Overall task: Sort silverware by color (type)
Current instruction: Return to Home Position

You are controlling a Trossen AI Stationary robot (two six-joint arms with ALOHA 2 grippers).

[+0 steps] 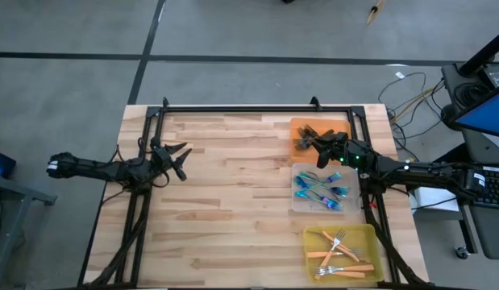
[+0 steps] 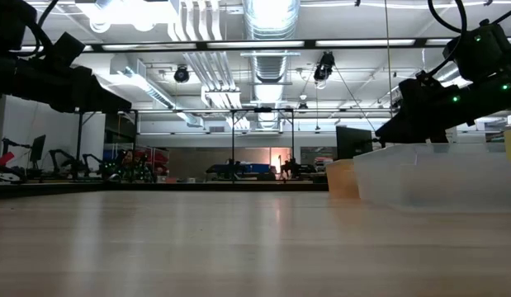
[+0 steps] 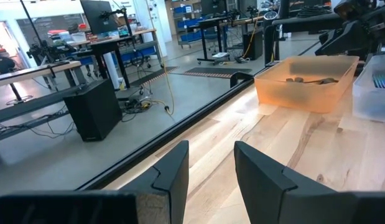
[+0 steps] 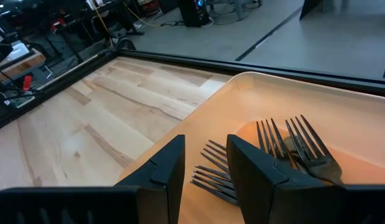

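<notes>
Above the orange tray [image 1: 336,126] of black forks [image 4: 295,146], my right gripper [image 4: 206,148] parted, empty, left gripper [image 3: 211,152] likewise over the wood table [image 1: 233,201], workshop [image 2: 255,107] beyond.

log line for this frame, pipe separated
left gripper open, table's left | right gripper open over orange tray with black forks | blue forks in clear tray | orange forks in yellow tray

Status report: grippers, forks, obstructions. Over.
Left gripper open, empty, over table, left side. Right gripper open, empty, above orange tray holding black forks. Blue forks in clear tray, orange forks in yellow tray. Nothing loose, nothing blocking.
</notes>
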